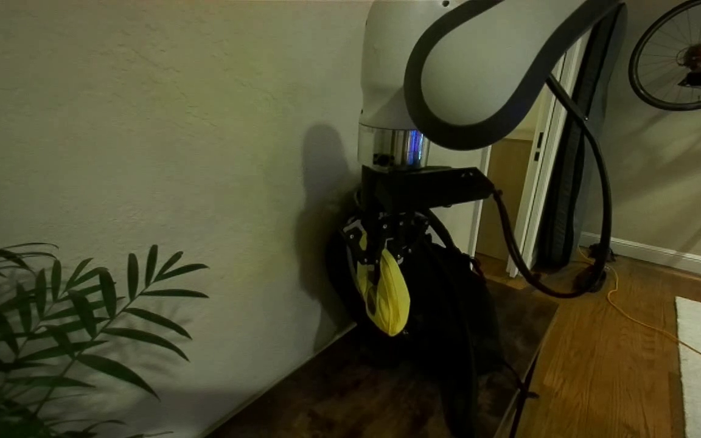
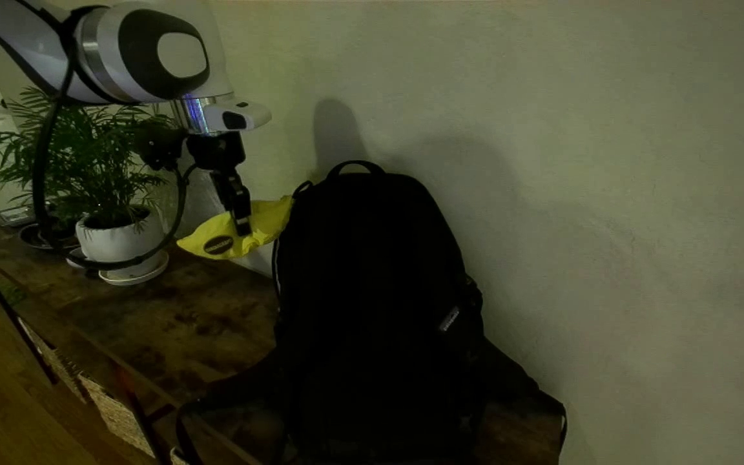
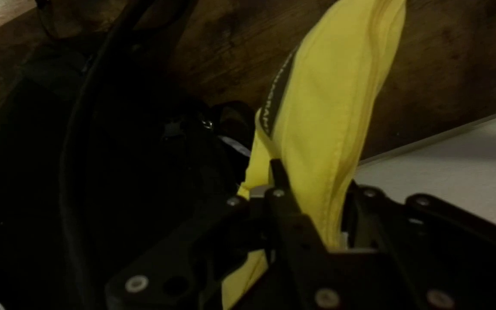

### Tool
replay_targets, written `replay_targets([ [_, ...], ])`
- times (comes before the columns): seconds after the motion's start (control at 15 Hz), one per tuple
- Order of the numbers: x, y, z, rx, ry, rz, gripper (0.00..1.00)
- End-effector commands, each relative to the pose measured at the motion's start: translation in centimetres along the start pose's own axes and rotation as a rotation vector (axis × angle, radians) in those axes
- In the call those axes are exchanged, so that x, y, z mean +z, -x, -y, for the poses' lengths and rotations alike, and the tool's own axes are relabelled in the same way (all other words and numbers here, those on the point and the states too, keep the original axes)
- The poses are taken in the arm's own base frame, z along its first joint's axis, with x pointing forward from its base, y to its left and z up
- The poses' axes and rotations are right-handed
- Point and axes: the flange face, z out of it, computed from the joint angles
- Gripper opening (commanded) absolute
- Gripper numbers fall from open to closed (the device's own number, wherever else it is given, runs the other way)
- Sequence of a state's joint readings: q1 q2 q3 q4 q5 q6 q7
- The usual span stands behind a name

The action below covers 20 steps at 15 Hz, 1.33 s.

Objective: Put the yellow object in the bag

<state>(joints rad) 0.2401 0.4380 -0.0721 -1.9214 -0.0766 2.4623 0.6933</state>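
The yellow object (image 1: pixel 395 298) is a soft, elongated fabric pouch with a dark label. It also shows in an exterior view (image 2: pixel 268 219) and in the wrist view (image 3: pixel 338 94). My gripper (image 2: pixel 243 223) is shut on its middle and holds it above the table; in the wrist view the fingers (image 3: pixel 314 178) lie on both sides of the fabric. The bag (image 2: pixel 372 290) is a large black backpack standing upright against the wall. The pouch's end is at the bag's upper side edge in that view; I cannot tell whether they touch. Whether the bag is open is too dark to see.
A potted plant (image 2: pixel 120 242) stands farther along the dark wooden table (image 2: pixel 172 323). The wall (image 2: pixel 604 194) runs close behind the bag. A black cable (image 1: pixel 597 182) loops down from the arm. Bag straps spread over the table.
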Motion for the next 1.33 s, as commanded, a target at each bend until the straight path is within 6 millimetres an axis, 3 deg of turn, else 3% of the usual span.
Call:
replay_targets([
  [0.0,-1.1,-1.1,-1.3,0.012,0.011,-0.051,0.06],
  [0.4,-1.0,-2.8,-0.5,-0.007,-0.011,-0.09,0.06],
  [0.67,0.2,-3.8,-0.1,-0.005,-0.023,-0.094,0.06],
  [1.27,2.4,-6.9,-2.0,0.084,-0.005,-0.106,0.06],
])
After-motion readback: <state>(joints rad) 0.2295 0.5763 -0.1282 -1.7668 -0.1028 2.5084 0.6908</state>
